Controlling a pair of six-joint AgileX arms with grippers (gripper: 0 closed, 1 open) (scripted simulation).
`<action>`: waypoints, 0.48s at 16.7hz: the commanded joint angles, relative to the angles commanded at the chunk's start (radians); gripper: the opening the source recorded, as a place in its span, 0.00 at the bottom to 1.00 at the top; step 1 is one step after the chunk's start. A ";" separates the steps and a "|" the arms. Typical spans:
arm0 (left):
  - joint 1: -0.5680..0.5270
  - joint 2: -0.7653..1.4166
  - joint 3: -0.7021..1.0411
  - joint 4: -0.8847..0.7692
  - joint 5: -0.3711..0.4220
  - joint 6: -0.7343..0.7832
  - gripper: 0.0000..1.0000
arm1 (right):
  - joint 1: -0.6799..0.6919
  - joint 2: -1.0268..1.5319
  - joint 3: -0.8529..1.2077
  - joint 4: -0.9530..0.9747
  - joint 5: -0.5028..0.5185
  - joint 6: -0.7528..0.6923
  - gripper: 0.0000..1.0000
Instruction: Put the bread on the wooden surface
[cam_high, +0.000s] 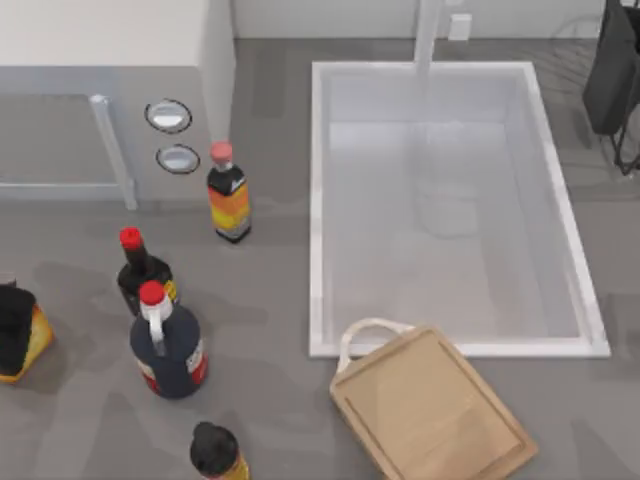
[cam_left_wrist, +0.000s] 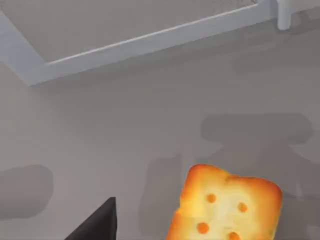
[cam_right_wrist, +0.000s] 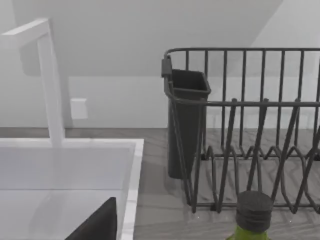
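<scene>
The bread (cam_high: 38, 342) is a golden-yellow chunk with toasted patches, lying on the grey counter at the far left edge. My left gripper (cam_high: 12, 325) hovers right over it and hides most of it from above. In the left wrist view the bread (cam_left_wrist: 225, 205) lies close below, and one dark finger (cam_left_wrist: 100, 225) stands beside it with a gap between them. The gripper is open and holds nothing. The wooden surface (cam_high: 430, 410), a tan cutting board with a white loop handle, lies at the front, right of centre. One finger (cam_right_wrist: 100, 225) of my right gripper shows, parked near the dish rack.
Several bottles stand between bread and board: an orange-labelled one (cam_high: 229, 195), two dark red-capped ones (cam_high: 140, 270) (cam_high: 168, 345), and a black-capped one (cam_high: 215, 452). The white sink (cam_high: 330, 210) lies behind the board. A dish rack (cam_right_wrist: 250, 125) and a green bottle (cam_right_wrist: 254, 215) stand at the far right.
</scene>
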 joint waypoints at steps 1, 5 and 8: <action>0.003 0.118 0.069 -0.059 0.000 0.035 1.00 | 0.000 0.000 0.000 0.000 0.000 0.000 1.00; 0.014 0.565 0.330 -0.282 0.002 0.164 1.00 | 0.000 0.000 0.000 0.000 0.000 0.000 1.00; 0.024 0.805 0.490 -0.414 0.007 0.236 1.00 | 0.000 0.000 0.000 0.000 0.000 0.000 1.00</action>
